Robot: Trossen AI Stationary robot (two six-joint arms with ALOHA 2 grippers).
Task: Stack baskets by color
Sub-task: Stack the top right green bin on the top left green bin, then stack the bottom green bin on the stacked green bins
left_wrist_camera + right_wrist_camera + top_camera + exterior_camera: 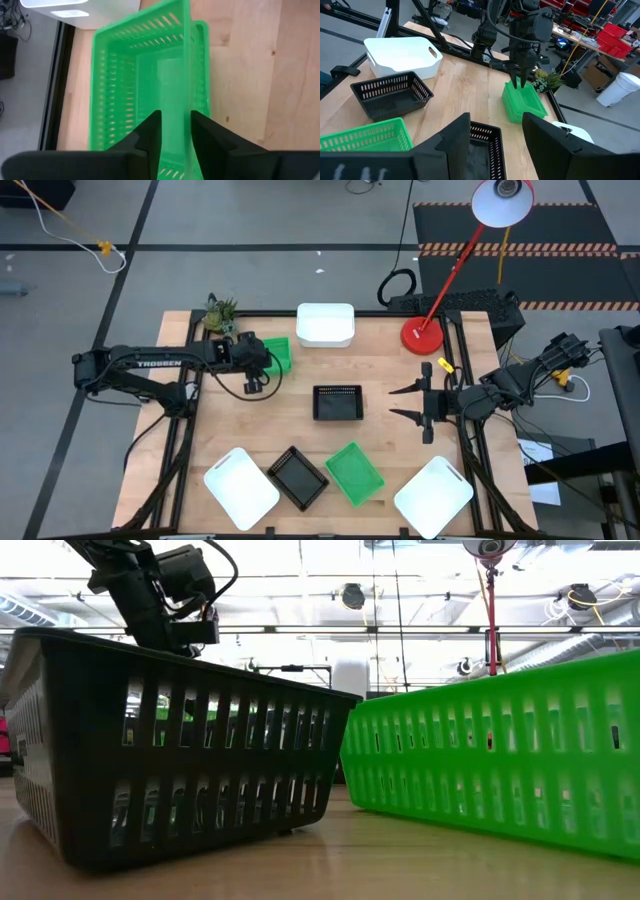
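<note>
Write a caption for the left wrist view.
Left end effector straddling one wall of nested green baskets on the wooden table.

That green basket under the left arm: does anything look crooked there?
Yes. In the left wrist view two green baskets are nested, the upper one skewed so the lower rim juts out one side. The left pincer straddles the upper basket's wall.

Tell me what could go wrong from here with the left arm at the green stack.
1. The left gripper straddles one wall of the nested green baskets; lifting away before the fingers clear could drag the top one askew.
2. That stack sits near the table's edge beside the small plant, so a nudge could push either off.
3. The right gripper waits open near the middle black basket.
</note>
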